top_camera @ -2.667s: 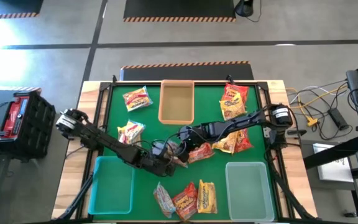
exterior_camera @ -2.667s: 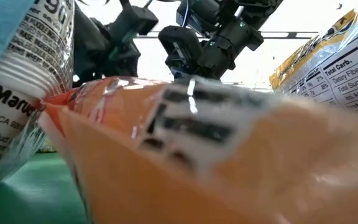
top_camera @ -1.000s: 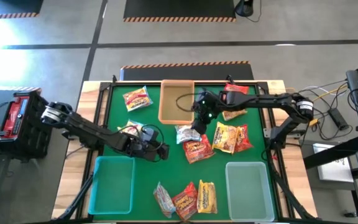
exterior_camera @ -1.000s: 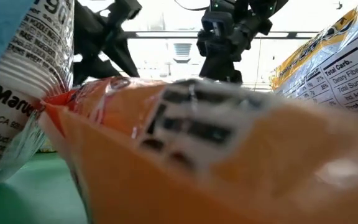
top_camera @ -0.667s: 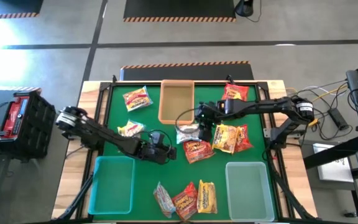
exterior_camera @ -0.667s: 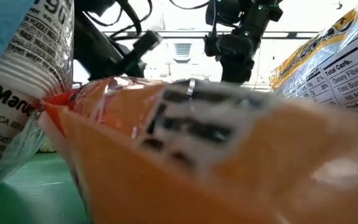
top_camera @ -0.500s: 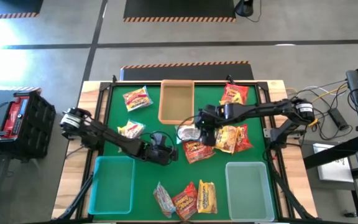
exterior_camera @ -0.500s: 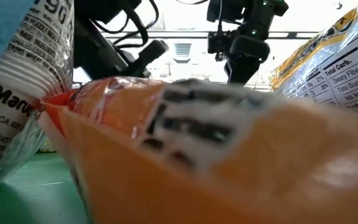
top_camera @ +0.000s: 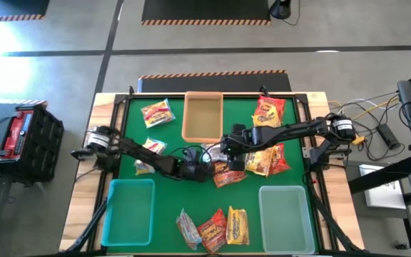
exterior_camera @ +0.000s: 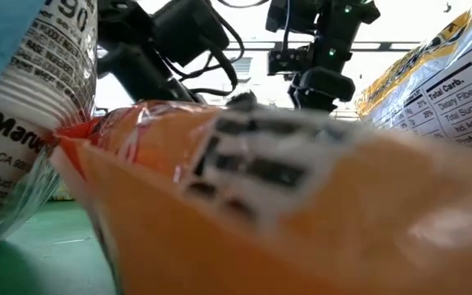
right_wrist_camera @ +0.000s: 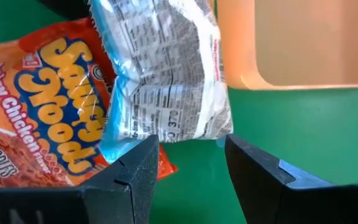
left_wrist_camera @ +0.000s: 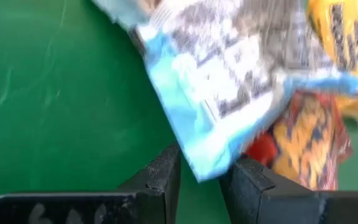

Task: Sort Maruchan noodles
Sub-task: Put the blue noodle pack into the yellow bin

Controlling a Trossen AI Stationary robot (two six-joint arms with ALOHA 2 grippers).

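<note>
Near the middle of the green table [top_camera: 130, 111], the left gripper [left_wrist_camera: 199, 180] is at a corner of a silvery-white noodle packet [left_wrist_camera: 229, 74] lying just below the tan tray [top_camera: 203, 118]. To its right, the right gripper [right_wrist_camera: 185, 163] hangs over the same packet with its jaws apart, holding nothing, an orange packet [right_wrist_camera: 39, 118] alongside

Silvery-blue printed packet [right_wrist_camera: 166, 81] beside orange yellow-lettered packet [right_wrist_camera: 48, 106], green table [right_wrist_camera: 278, 112].
</note>
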